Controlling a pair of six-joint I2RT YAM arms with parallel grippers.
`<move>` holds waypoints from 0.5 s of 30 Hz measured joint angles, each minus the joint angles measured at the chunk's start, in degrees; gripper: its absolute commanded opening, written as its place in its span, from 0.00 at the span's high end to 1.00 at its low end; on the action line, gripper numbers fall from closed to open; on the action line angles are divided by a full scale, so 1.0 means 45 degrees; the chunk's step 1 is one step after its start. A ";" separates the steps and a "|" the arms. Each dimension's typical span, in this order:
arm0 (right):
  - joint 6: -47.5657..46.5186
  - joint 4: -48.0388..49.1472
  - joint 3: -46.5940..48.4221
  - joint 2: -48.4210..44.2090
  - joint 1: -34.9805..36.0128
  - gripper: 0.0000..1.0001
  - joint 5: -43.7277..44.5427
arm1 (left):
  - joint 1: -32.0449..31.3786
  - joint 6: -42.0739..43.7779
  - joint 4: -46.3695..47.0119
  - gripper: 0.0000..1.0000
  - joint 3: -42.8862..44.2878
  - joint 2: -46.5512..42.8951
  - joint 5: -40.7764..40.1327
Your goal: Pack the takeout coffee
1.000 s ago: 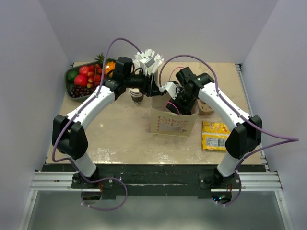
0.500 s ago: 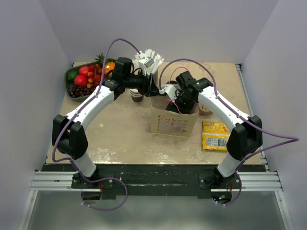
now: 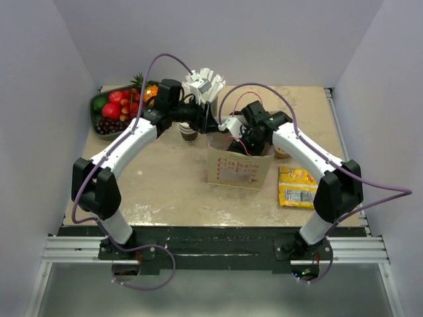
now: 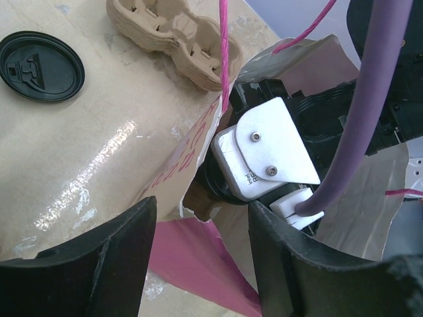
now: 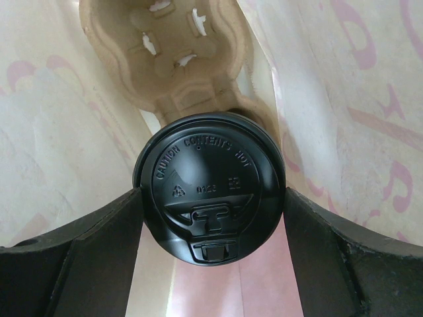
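On the tan tabletop (image 3: 165, 178) between lilac walls (image 3: 264, 39), the right gripper (image 5: 210, 224) clasped the black-lidded takeout coffee (image 5: 210, 185) inside a printed paper bag (image 3: 238, 170); the left gripper (image 4: 201, 211) gaped.

Lettering showed up on two things there!
"CAUTION CONTENTS HOT" curved in raised letters round the black top of the takeout coffee (image 5: 210, 173), with small digits beneath too faint to read; the paper bag (image 3: 239, 170) carried pink script, "Cakes".
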 measured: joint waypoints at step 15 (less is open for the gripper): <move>0.0146 0.0185 -0.0209 -0.0228 0.0141 0.25 0.0253 | 0.0019 0.0257 -0.0175 0.36 0.0005 -0.0005 0.0083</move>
